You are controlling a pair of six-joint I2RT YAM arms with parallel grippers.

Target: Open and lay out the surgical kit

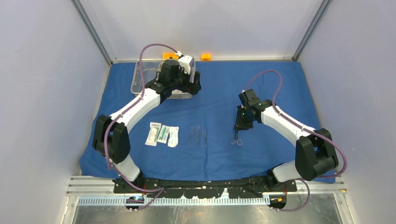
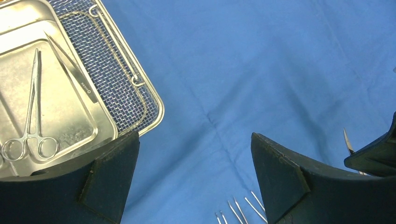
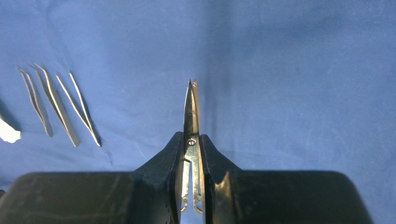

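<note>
Right pincer [image 3: 190,140] gripping scissors [image 3: 192,107], forceps [image 3: 60,112] leftward — packet [image 3: 7,133] corner, probably, beyond

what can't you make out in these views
Top view: the left arm hides most of the mesh basket.
Top view: the forceps are too small to tell apart.
Left wrist view: the steel tray is cut off by the left edge and the left gripper.
Right wrist view: the right gripper hides the handles of the scissors; the left edge cuts off a white packet.
</note>
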